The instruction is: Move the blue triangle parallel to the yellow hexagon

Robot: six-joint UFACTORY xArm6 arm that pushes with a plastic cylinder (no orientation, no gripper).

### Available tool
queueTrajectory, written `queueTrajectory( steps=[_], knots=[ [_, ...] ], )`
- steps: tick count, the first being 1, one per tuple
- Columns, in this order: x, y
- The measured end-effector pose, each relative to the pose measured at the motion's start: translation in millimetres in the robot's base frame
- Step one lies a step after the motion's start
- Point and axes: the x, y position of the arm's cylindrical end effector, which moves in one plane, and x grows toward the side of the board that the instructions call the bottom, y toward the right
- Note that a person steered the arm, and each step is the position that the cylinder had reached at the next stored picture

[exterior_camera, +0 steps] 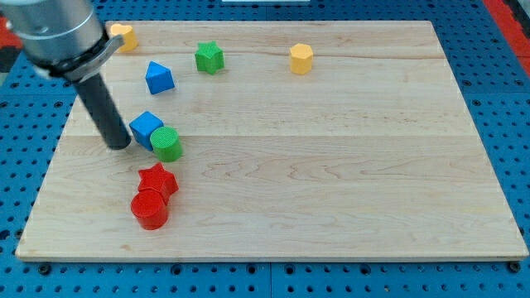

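The blue triangle (159,77) lies near the view's top left of the wooden board (331,165). The yellow hexagon (301,59) lies to its right near the top edge, slightly higher in the view. My tip (120,145) rests on the board just left of a blue cube (146,128), below the blue triangle and apart from it.
A green cylinder (166,144) touches the blue cube's lower right. A red star (157,179) and a red cylinder (150,209) sit together below them. A green star (209,57) lies between triangle and hexagon. A yellow block (124,36) sits at the top left corner.
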Motion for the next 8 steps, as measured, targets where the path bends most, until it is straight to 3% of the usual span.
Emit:
queueTrajectory(
  steps=[3, 4, 5, 8],
  knots=[
    [-27, 129],
    [-20, 42],
    [-47, -23],
    [-116, -32]
  ],
)
